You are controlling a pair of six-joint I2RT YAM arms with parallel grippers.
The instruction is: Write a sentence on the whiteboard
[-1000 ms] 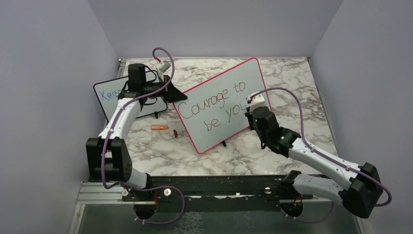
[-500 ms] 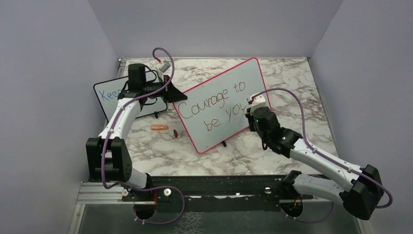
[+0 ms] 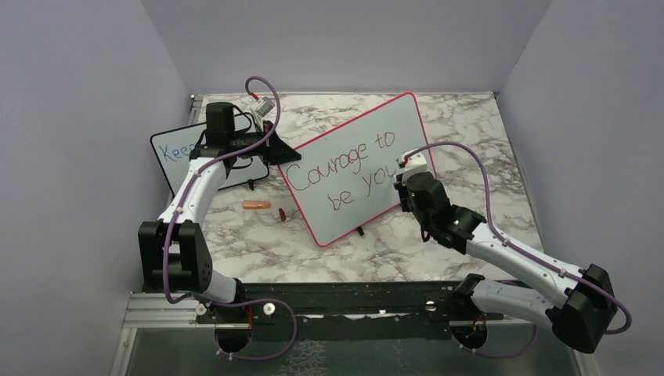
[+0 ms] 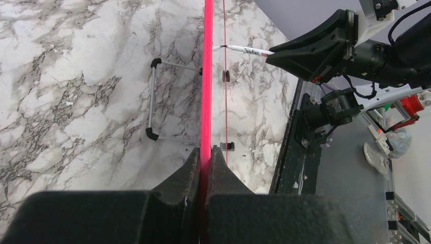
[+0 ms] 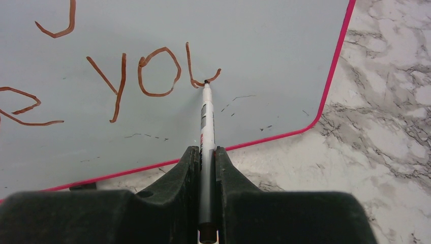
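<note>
White right arm [image 3: 501,249] stretches forward, its pincer [image 5: 205,152] pressing marker [image 5: 206,117] onto whiteboard [image 5: 264,40]

table: white-grey marble top [image 3: 438,243] | walls: plain lavender [image 3: 344,39]

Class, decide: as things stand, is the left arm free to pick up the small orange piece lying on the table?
Probably not yet: its jaws are shut on the red frame of the whiteboard, so it must let go first. The orange piece itself lies uncovered on the marble table.
</note>
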